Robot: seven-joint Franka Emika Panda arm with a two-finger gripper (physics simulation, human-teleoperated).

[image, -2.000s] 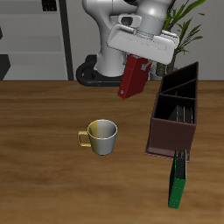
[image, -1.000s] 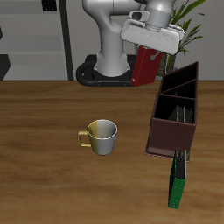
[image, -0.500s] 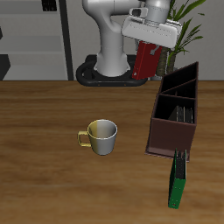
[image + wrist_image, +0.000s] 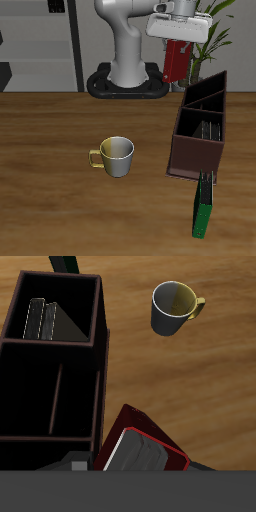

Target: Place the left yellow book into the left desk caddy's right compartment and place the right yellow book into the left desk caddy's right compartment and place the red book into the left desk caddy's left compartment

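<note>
Hanging high above the back of the bench, the gripper [image 4: 178, 48] has its jaws closed on the red book [image 4: 176, 62], which dangles upright below it, well clear of the wood. That book is thin and dark red; from the wrist its cover edges frame a grey inner face [image 4: 140, 446], and it sits just beside the caddy's outer wall, not over any section.

The caddy [image 4: 186, 152] is a long dark-brown open box, partitioned, running from near the back of the bench toward the front. Its end section nearest the front edge holds two thin grey books [image 4: 42, 319] with pale edges, standing on edge and leaning side by side against one wall. I cannot tell one of the pair from the other. The other sections [image 4: 50, 396] look dark, and nothing shows in them.

A green book [image 4: 203, 206] lies at the caddy's front end, touching or nearly touching it, stretching toward the bench's front edge. A grey mug [image 4: 115, 156] with a yellow handle and pale yellow inside stands upright well apart from the caddy, out on the open wood.

The bench [image 4: 50, 200] is warm brown planking with visible grain. Behind it stand a grey shelving unit [image 4: 35, 45], a leafy plant [image 4: 215, 25] and the robot's white base.
</note>
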